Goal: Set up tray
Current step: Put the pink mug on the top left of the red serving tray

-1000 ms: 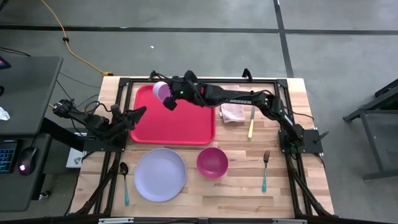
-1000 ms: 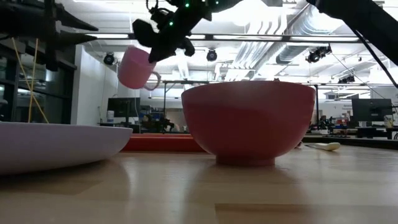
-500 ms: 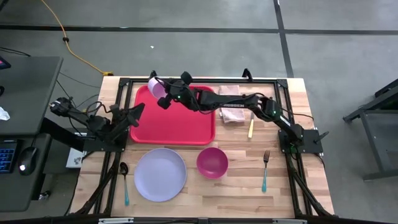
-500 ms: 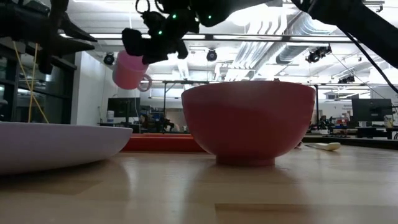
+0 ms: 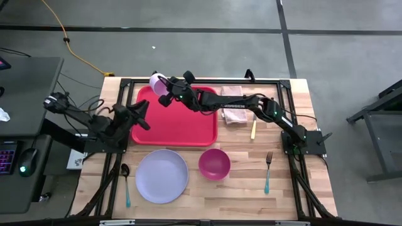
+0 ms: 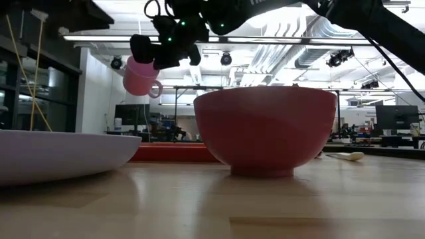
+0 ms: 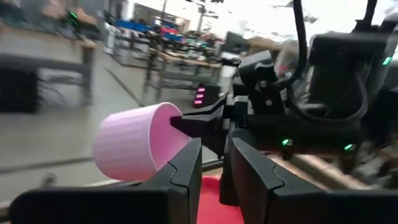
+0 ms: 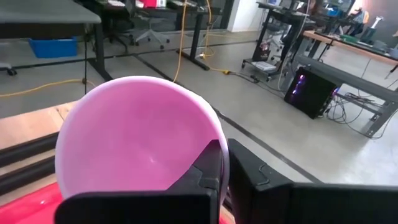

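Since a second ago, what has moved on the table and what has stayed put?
The right gripper, shut on the pink cup, has carried it from over the red tray toward the tray's far left corner, tipped on its side in the air. The left gripper has turned and risen a little at the tray's left edge. The tray, lavender plate, bowl, fork and spoon have not moved.

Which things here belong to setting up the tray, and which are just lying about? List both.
In the job: tray; pink cup, held near its far-left corner by the right hand; left hand beside tray.
Lying about for now: lavender plate, bowl, spoon, fork, yellow utensil, cloth.
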Robot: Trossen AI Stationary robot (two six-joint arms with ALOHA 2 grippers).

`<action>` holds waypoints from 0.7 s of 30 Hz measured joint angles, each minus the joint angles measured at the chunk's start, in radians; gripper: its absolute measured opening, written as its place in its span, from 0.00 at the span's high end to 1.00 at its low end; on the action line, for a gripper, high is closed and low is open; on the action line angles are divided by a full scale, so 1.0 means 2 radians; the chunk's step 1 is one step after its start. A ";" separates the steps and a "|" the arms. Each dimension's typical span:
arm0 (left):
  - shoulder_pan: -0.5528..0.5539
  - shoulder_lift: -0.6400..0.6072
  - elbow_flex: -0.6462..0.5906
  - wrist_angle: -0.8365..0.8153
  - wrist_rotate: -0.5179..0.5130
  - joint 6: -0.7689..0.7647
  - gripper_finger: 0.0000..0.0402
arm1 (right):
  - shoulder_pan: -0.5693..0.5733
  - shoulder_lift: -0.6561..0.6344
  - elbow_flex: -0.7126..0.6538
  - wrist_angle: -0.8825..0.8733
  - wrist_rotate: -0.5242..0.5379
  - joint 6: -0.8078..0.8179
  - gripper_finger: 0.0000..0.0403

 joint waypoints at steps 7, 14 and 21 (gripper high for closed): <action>0.025 0.112 0.066 -0.002 -0.042 0.062 0.71 | 0.004 0.000 0.000 0.005 0.002 -0.015 1.00; 0.071 0.169 0.104 -0.002 -0.053 0.112 0.71 | 0.017 0.000 0.000 -0.005 0.063 -0.082 1.00; 0.072 0.161 0.108 -0.003 -0.078 0.159 0.71 | 0.023 0.000 0.000 -0.011 0.079 -0.136 1.00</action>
